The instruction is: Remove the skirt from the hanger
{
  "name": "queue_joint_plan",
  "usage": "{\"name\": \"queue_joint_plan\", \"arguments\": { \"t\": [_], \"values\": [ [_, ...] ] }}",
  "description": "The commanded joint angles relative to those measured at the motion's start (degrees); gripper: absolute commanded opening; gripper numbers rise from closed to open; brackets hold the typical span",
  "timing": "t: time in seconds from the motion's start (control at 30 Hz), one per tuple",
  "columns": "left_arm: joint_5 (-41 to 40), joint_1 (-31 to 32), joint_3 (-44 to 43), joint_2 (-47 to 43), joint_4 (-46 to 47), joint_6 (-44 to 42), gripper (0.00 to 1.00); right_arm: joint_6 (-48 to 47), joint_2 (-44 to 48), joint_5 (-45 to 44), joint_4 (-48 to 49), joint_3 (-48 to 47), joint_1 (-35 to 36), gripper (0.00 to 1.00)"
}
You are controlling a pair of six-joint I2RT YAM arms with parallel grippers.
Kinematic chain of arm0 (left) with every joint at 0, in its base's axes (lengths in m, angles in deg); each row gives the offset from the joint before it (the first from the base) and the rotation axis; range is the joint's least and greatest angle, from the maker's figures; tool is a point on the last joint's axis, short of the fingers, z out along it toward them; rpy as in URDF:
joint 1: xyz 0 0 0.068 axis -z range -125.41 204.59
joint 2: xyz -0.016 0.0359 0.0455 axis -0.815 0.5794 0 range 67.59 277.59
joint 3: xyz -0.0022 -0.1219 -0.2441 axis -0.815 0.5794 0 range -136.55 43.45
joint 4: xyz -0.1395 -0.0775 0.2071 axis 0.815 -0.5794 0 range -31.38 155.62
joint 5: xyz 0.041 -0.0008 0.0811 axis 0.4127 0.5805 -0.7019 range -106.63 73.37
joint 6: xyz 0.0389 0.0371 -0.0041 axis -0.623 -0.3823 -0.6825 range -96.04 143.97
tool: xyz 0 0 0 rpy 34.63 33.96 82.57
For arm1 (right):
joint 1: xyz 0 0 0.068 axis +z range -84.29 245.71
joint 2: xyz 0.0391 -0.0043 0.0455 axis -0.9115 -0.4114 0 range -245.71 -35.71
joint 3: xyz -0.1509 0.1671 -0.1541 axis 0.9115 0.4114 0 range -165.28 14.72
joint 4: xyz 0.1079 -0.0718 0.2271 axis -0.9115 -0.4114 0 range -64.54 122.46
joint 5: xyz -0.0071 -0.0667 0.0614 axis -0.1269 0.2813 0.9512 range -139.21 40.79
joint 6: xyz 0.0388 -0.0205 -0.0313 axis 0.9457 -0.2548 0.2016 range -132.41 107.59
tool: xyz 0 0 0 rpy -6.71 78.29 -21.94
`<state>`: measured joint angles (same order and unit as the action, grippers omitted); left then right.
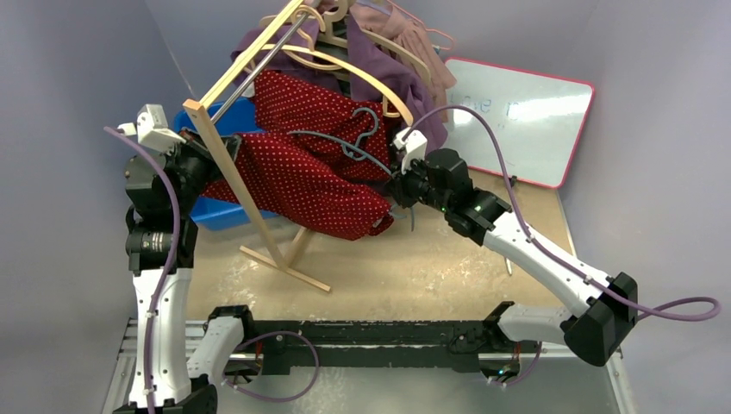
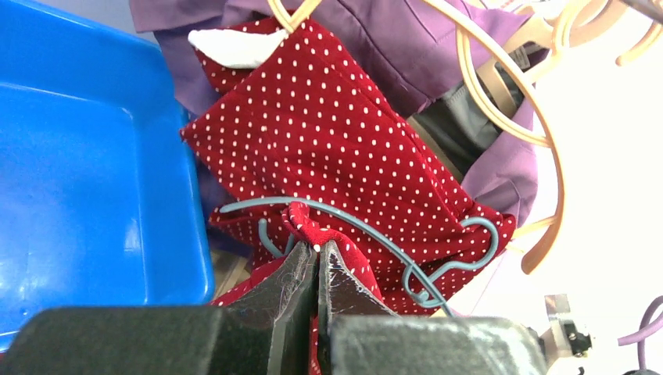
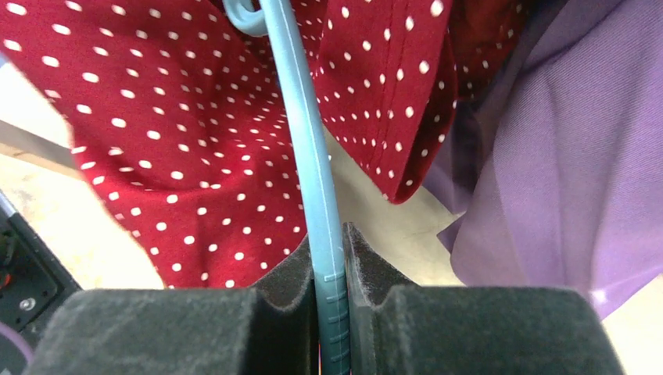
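Plain pale grey walls (image 1: 78,69) are closing in the left, back and right of the frame. A light wooden tabletop (image 1: 414,267) is filling the centre. A pink-framed whiteboard (image 1: 534,121) is leaning at upper right, and a wooden garment rack (image 1: 209,129) is standing at upper left.

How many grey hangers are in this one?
1: the grey hanger lies across the skirt, one end clamped in the right fingers. The purple clothes on the rack could hide more.

Skirt (image 1: 302,177) right of bin (image 1: 215,216); whiteboard (image 1: 534,129) behind right
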<state>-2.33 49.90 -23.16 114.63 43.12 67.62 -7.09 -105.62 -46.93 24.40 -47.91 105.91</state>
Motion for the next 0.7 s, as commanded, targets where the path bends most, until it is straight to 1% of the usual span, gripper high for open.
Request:
{"name": "queue_joint_plan", "arguments": {
  "t": [0.0,0.17,0.4,0.47,0.57,0.67],
  "values": [
    [-4.67,0.03,-5.49,0.65,-0.74,-1.41,0.0,0.86,1.15,-5.79,2.31,1.57,-0.3,0.0],
    [-4.65,0.03,-6.94,1.27,-2.23,-2.3,0.0,1.43,1.04,-9.33,1.78,1.97,-0.3,0.0],
    [-12.32,0.03,-9.57,0.49,-7.09,-4.47,0.0,0.94,1.76,-11.44,0.65,3.34,-0.3,0.0],
    [-15.85,0.05,-10.78,-0.49,-8.3,-4.93,0.0,-0.22,2.23,-10.09,0.69,4.11,-0.3,0.0],
    [-21.31,0.05,-17.2,-1.56,-12.7,-5.56,0.0,-1.04,3.32,-7.78,1.17,5.21,-0.3,0.0],
    [-25.76,0.03,-22.06,-2.45,-14.93,-7.32,0.0,-0.97,4.5,-2.93,2.84,6.17,-0.35,0.0]
  ]
}}
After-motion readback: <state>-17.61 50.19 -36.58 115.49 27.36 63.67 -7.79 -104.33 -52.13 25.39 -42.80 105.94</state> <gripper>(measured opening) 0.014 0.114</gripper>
